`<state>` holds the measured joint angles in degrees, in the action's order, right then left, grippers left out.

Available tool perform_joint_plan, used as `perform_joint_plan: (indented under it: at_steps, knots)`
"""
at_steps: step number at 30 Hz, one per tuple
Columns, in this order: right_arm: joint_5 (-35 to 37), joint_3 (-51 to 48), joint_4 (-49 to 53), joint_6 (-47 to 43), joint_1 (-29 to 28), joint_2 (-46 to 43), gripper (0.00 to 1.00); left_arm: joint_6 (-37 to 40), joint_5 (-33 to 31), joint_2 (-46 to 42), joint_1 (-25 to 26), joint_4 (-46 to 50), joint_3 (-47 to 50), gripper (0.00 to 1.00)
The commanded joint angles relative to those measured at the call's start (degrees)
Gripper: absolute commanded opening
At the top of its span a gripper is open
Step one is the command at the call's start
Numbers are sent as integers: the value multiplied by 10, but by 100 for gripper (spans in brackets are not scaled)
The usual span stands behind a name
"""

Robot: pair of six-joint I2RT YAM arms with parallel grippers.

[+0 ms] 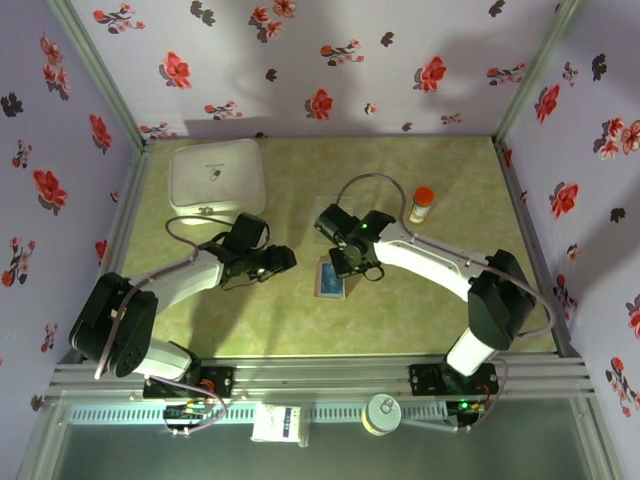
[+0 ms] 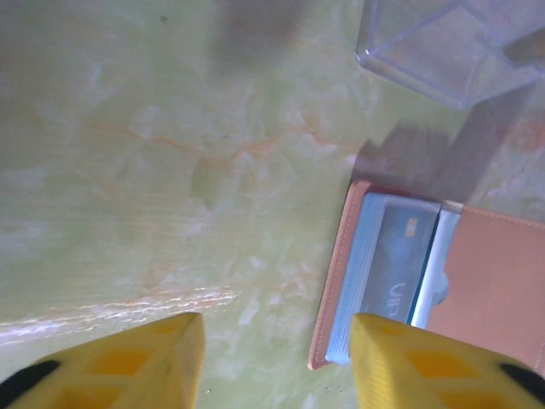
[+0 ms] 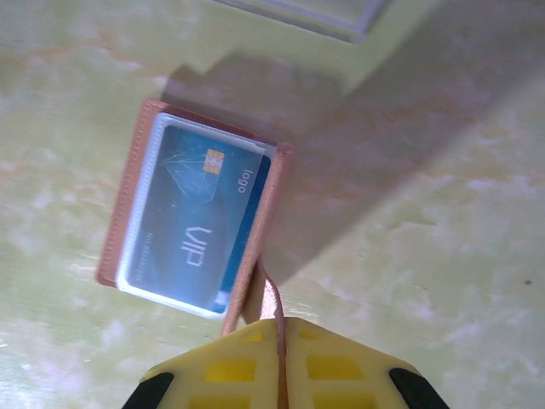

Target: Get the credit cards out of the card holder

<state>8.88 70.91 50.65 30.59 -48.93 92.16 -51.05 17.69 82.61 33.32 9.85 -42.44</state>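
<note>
The brown card holder (image 1: 330,278) lies open on the green table between the two arms. A blue "VIP" credit card (image 3: 196,221) sits on top of a stack in its clear pocket, and the pocket edges (image 2: 375,281) show from the side. My right gripper (image 3: 279,358) is shut on the holder's thin brown cover flap (image 3: 266,294), holding it up off the table. In the top view this gripper (image 1: 350,262) is at the holder's far right corner. My left gripper (image 2: 277,362) is open just left of the holder's edge (image 2: 336,273), low over the table with nothing between its fingers.
A clear plastic box (image 2: 451,43) stands just beyond the holder. A white square box (image 1: 217,178) sits at the back left and an orange-capped bottle (image 1: 422,205) at the back right. Bare green tabletop (image 2: 170,170) stretches left of the holder.
</note>
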Motion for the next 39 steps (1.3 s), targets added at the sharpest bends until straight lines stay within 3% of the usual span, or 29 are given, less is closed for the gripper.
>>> perform_joint_plan:
  at_steps: [1, 6, 12, 18, 27, 39]
  knots:
    - [20, -44, -11, 15, 21, -29, 6, -1, 11, 15, 16, -30, -19, 41]
    - [19, -107, -38, 30, 50, -60, 8, -12, 19, 32, 29, -38, -25, 31]
    - [12, -160, -81, 40, 73, -72, 8, -19, 19, 52, 47, -32, -42, 38]
    - [-9, -183, -136, 47, 77, -63, 8, -14, 18, 78, 65, -17, -65, 38]
    - [-42, -182, -189, 58, 77, -37, 9, 0, 8, 96, 72, 6, -77, 22]
    - [-70, -189, -223, 81, 77, -10, 9, 15, -32, 105, 71, 36, -51, 15]
